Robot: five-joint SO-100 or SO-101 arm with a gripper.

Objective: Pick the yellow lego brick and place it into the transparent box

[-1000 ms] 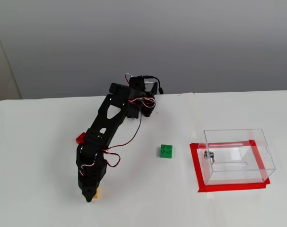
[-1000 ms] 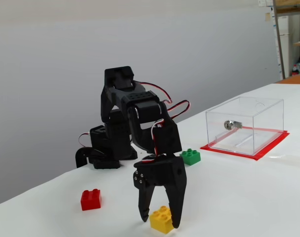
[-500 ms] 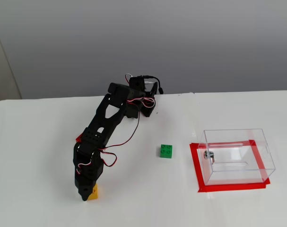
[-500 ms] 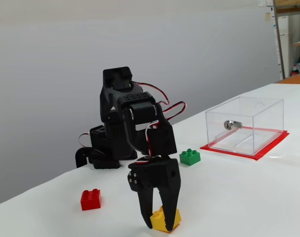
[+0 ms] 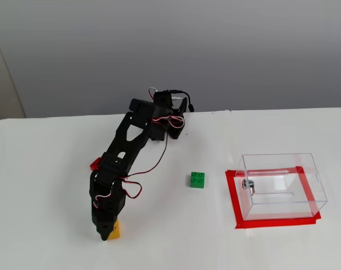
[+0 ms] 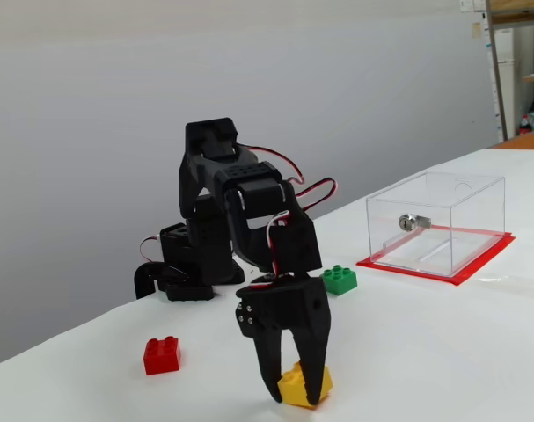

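Right now the gripper (image 6: pixel 293 396) points straight down at the table (image 6: pixel 442 352) with both fingers clamped on the yellow brick (image 6: pixel 303 384), near the front edge of the table and well away from the clear box (image 6: pixel 435 221). In the low side fixed view the brick sits tilted between the fingertips, one corner up, and I can't tell whether it is just off the table or still touching. In the high fixed view only a sliver of the yellow brick (image 5: pixel 116 229) shows to the right of the gripper (image 5: pixel 105 233); the arm (image 5: pixel 125 163) hides the rest and the fingers can't be read there.

The high view shows the layout better: the clear box (image 5: pixel 280 185) stands on a red tape outline (image 5: pixel 233 197) at right, empty, with a small metal fitting on its left wall. The green brick (image 5: pixel 197 180) lies between arm and box, apart from both. The red brick (image 5: pixel 95 163) barely peeks out from behind the arm there, but in the side view the red brick (image 6: pixel 162 355) is fully visible, left of the gripper. The green brick (image 6: pixel 339 279) shows behind the gripper, to the right in that view.

Versus a second ago: fingers were spread around the flat brick, now they are shut on it. Since half a second ago the gripper and brick have shifted slightly right in both views. Box, green and red bricks unchanged.
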